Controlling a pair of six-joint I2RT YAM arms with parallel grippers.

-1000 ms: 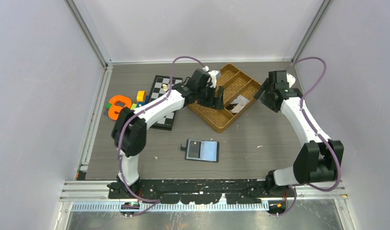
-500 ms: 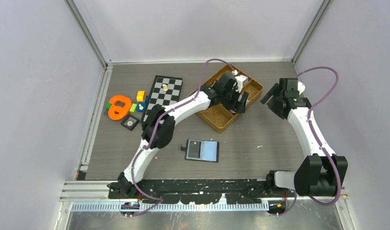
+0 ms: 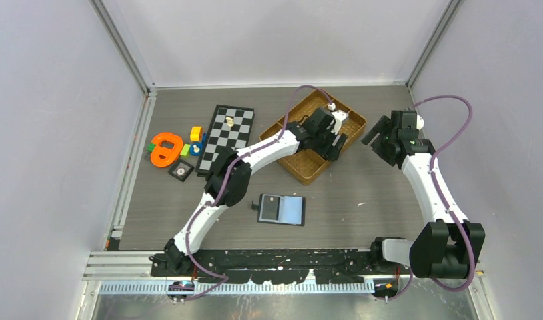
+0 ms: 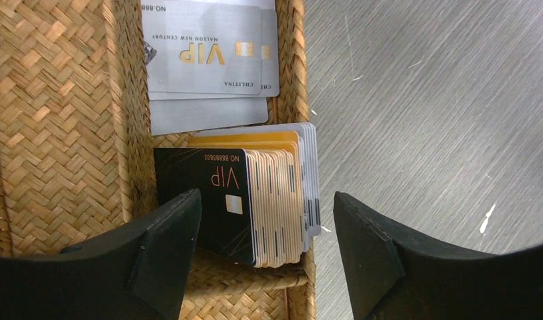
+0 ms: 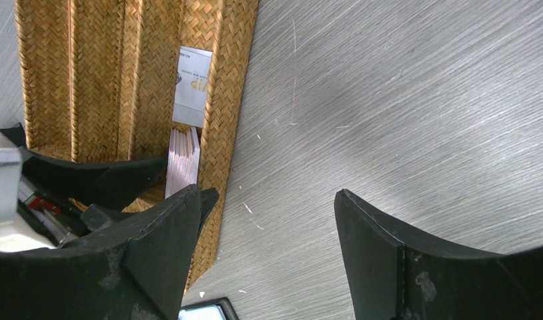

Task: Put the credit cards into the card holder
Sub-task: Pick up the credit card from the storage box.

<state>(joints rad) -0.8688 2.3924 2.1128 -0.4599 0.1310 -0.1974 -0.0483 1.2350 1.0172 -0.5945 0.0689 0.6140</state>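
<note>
Your left gripper (image 4: 265, 197), jaws wide, hangs above the stack of credit cards (image 4: 215, 180) standing on edge midway along the woven tray's (image 4: 62, 100) right side, at one o'clock from the open card holder (image 3: 282, 209). That arm reaches far forward. Your right gripper (image 5: 265, 192), also wide, hovers over the table (image 5: 389, 100) at the tray's three o'clock.

Left end effector (image 4: 265, 208) swung right across tray (image 4: 55, 133) to credit cards (image 4: 255, 200); right arm (image 3: 429, 181) edged back slightly.
</note>
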